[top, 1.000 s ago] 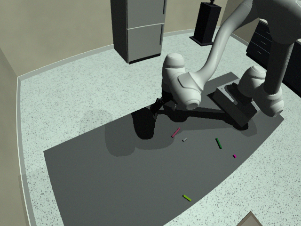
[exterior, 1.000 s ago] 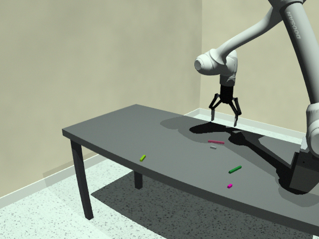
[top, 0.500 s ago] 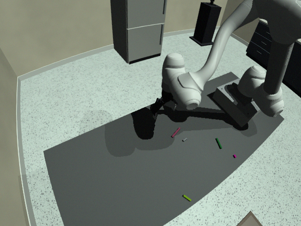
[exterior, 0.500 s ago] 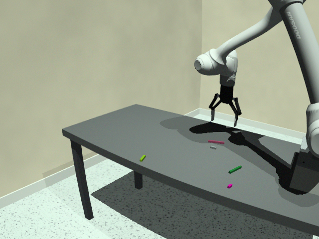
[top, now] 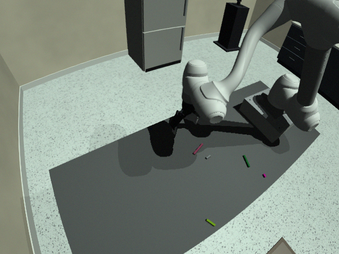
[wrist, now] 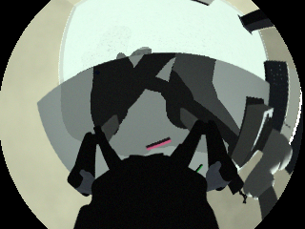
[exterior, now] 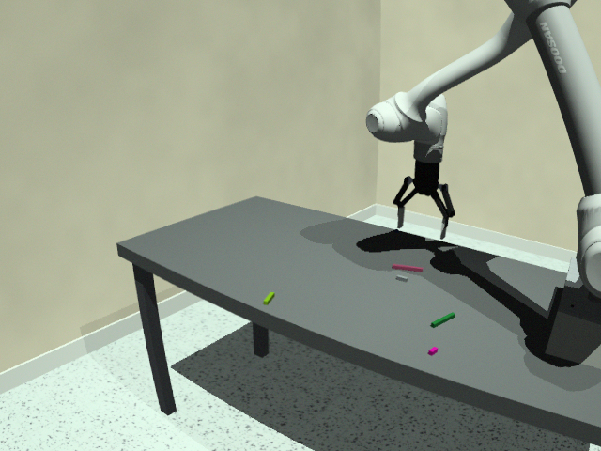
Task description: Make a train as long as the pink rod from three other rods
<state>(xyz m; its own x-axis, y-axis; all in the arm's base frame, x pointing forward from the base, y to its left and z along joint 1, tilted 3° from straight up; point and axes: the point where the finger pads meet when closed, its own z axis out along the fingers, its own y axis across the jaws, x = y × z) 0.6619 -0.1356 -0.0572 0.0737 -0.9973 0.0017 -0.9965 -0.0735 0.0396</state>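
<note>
The pink rod (top: pixel 197 148) lies flat on the dark table, also in the exterior view (exterior: pixel 407 268) and the wrist view (wrist: pixel 159 145). A short grey rod (top: pixel 207 156) (exterior: pixel 401 278) lies just beside it. A green rod (top: pixel 246 161) (exterior: pixel 442 319) lies further right, with a small magenta rod (top: pixel 264 175) (exterior: pixel 432 350) beyond it. A lime rod (top: pixel 210 222) (exterior: pixel 269 298) lies alone near the table's front edge. My gripper (exterior: pixel 421 227) is open and empty, hanging well above the table behind the pink rod.
The arm's base block (top: pixel 264 117) stands on the table's far right end. A grey cabinet (top: pixel 155 33) and a dark stand (top: pixel 232 26) are on the floor beyond the table.
</note>
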